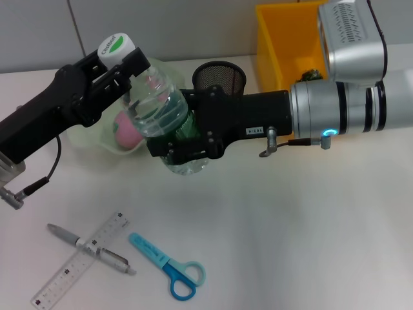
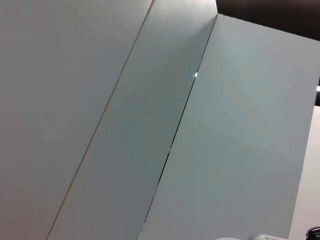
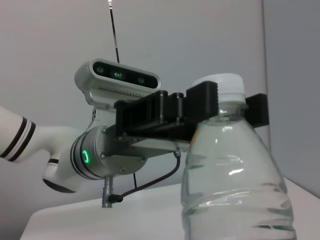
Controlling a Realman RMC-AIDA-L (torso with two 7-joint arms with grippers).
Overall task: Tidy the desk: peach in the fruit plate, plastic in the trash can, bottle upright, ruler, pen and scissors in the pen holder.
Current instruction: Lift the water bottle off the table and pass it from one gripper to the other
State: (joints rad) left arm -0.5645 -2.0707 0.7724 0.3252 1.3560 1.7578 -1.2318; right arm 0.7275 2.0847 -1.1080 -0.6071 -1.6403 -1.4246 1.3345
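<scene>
Clamping the bottle's (image 1: 164,106) white cap between its fingers, the left gripper (image 1: 119,61) holds the neck while the right gripper (image 1: 184,145) grips the lower body, bottle raised off the table (image 1: 290,226). Behind it the peach (image 1: 126,132) sits in the fruit plate (image 1: 87,139), beside the mesh pen holder (image 1: 219,77) and yellow trash can (image 1: 284,45). Pen (image 1: 90,247), ruler (image 1: 80,261) and scissors (image 1: 171,268) lie near the front edge, pen across ruler.

Clear plastic water bottle (image 1: 161,110) with a white cap is held above the white desk (image 1: 290,239), left gripper (image 1: 122,61) clamped at the cap, right gripper (image 1: 184,139) around its lower body. Pink peach (image 1: 126,131) sits in the pale-green translucent fruit plate (image 1: 87,139) behind. Near the front edge: clear plastic ruler (image 1: 80,260), grey pen (image 1: 90,248) lying across it, blue-handled scissors (image 1: 169,266) just beside.
</scene>
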